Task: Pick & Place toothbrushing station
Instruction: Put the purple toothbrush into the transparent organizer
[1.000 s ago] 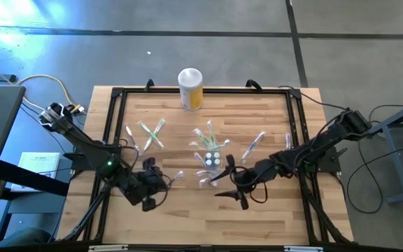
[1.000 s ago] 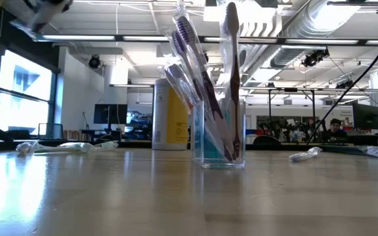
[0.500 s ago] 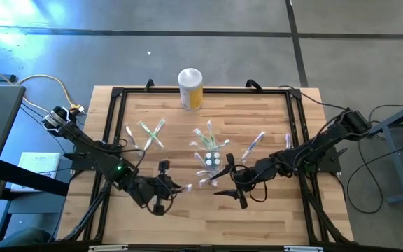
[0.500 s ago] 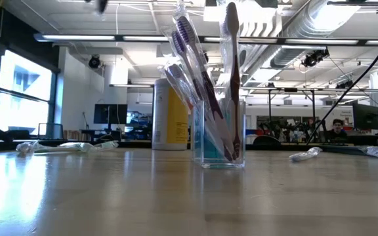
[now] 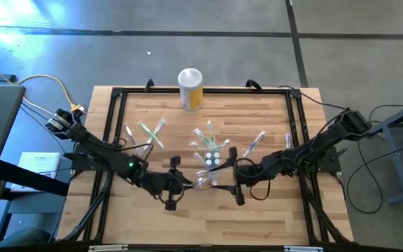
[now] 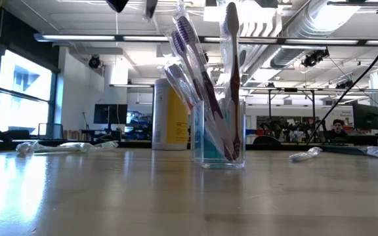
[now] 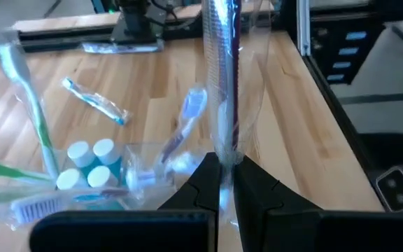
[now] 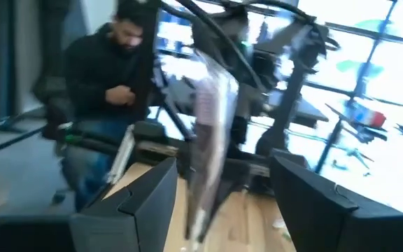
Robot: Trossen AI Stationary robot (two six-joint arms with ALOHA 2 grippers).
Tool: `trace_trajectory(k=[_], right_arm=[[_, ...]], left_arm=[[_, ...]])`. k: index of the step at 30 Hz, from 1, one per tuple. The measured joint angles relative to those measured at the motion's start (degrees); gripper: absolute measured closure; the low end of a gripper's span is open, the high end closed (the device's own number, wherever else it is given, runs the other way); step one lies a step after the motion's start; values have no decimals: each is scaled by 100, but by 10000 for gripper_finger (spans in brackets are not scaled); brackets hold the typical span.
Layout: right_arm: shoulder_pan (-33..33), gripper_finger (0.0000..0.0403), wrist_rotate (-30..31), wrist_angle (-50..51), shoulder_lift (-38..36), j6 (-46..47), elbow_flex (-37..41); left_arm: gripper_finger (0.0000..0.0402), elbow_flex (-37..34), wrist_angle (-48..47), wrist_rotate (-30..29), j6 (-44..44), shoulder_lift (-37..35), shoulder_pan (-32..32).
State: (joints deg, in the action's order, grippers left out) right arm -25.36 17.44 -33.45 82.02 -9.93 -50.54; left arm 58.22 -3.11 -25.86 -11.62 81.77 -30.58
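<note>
The clear cup (image 5: 212,159) stands upright mid-table with several toothbrushes in it; it also shows in the low view (image 6: 218,134) and the left wrist view (image 7: 89,168). My left gripper (image 5: 185,184) is just near of the cup, above the table, shut on a clear-wrapped toothbrush (image 5: 201,182). My right gripper (image 5: 227,180) faces it from the right, open. Its fingers (image 8: 138,203) stand wide apart on either side of that toothbrush (image 8: 205,140) without touching it. Loose wrapped toothbrushes (image 5: 151,133) (image 5: 254,145) lie flat on the table. My left gripper pinches the wrapped toothbrush near one end (image 7: 222,157) between its two fingers. The rest of the brush (image 7: 221,84) sticks out straight ahead past the fingertips, toward my right gripper. The fingers come slanting down from the table's left. The brush is lifted clear of the table.
A white-lidded yellow canister (image 5: 190,88) stands at the table's far edge, behind the cup in the low view (image 6: 169,115). More wrapped brushes lie at the right (image 5: 287,142) and far left (image 5: 130,136). A black frame (image 5: 110,133) rims the table. A person (image 8: 110,77) sits beyond it.
My left gripper has gone toward the table's right edge with the wrapped toothbrush, clear of the table, up to my right gripper's open fingers. My right gripper has turned a little and stayed open.
</note>
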Motion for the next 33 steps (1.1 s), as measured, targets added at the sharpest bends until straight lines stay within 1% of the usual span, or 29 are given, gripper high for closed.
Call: trace_trajectory(k=[1, 3, 7, 10, 12, 14, 18, 22, 25, 27, 29, 31, 33], right_arm=[[9, 180, 109, -63, 40, 88, 0], [32, 180, 115, -156, 121, 152, 0], [100, 180, -315, -558, 395, 11, 0], [159, 180, -414, -948, 566, -87, 0], [208, 180, -455, -1036, 605, -85, -30], [265, 180, -472, -1028, 642, -41, -108], [367, 180, -733, -928, 782, 182, -339], [394, 180, -739, -628, 1041, 197, -670], [407, 182, -742, -175, 1191, 86, -908], [405, 189, -725, 24, 1263, -37, -1024], [404, 205, -710, 57, 1289, -85, -1055], [404, 230, -714, 38, 1292, -85, -1069], [404, 263, -714, 40, 1292, -85, -1069]], left_arm=[[391, 0, 24, -7, 1, -4, 2], [391, 0, 31, -23, 60, -6, 36], [391, 0, 135, -25, 91, -6, 32], [391, 0, 160, -24, 107, -6, 34], [391, 0, 162, -24, 107, -6, 34], [391, 0, 183, -25, 107, -6, 34], [391, 0, 200, -26, 107, -6, 35], [391, 0, 153, -20, 94, -8, 109], [391, 0, 134, -28, 95, -8, 113], [391, 0, 120, -25, 103, -8, 109], [391, 0, 72, -25, 99, -8, 106], [391, 0, 37, -25, 92, -8, 106], [390, 0, 14, -25, 90, -8, 106]])
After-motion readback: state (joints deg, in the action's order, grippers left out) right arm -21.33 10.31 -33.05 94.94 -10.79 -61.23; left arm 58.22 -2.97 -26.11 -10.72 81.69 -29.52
